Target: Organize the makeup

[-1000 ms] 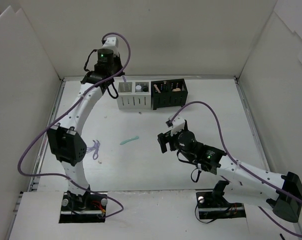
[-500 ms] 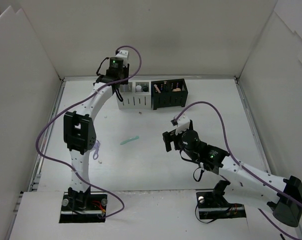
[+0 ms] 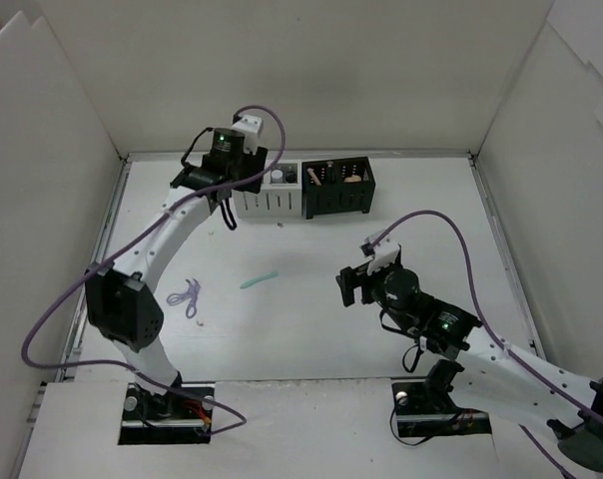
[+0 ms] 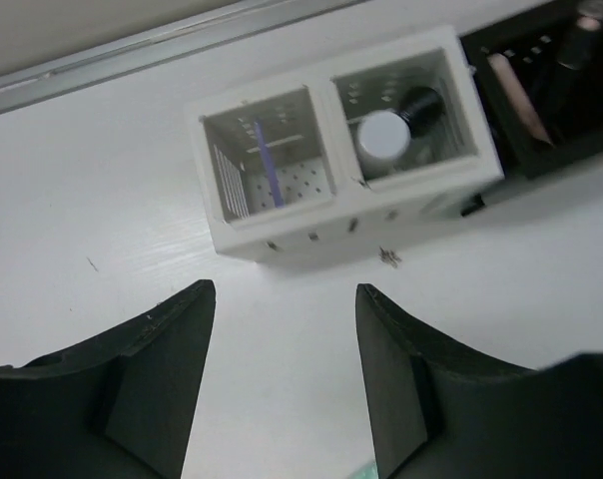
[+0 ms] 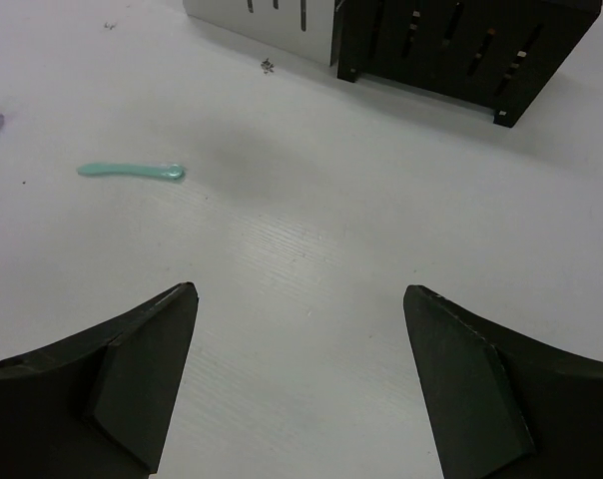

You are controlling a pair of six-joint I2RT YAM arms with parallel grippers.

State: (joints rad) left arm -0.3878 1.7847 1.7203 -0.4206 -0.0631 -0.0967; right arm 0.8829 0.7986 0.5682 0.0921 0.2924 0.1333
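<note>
Looking down from the top camera, you had the mint stick (image 3: 259,281) lying flat on the table (image 3: 311,329). Its long axis ran side to side, with the right end tipped slightly toward the boxes. It sat between the arms: the right gripper (image 3: 349,287) was level with it and off to its right, and the left gripper (image 3: 228,212) was farther back by the white box (image 3: 267,203). Neither was clearly nearer.

In the left wrist view, your left gripper (image 4: 282,379) stood partly open over bare table, holding nothing. It faced the white box, where a purple stick (image 4: 267,160) stood in one compartment.

In the right wrist view, your right gripper (image 5: 301,379) was wide open and empty. The mint stick (image 5: 132,171) lay ahead and well to the left, its length running along the line between the two fingers. I'd judge you needed a swing left and a wrist turn before closing.
</note>
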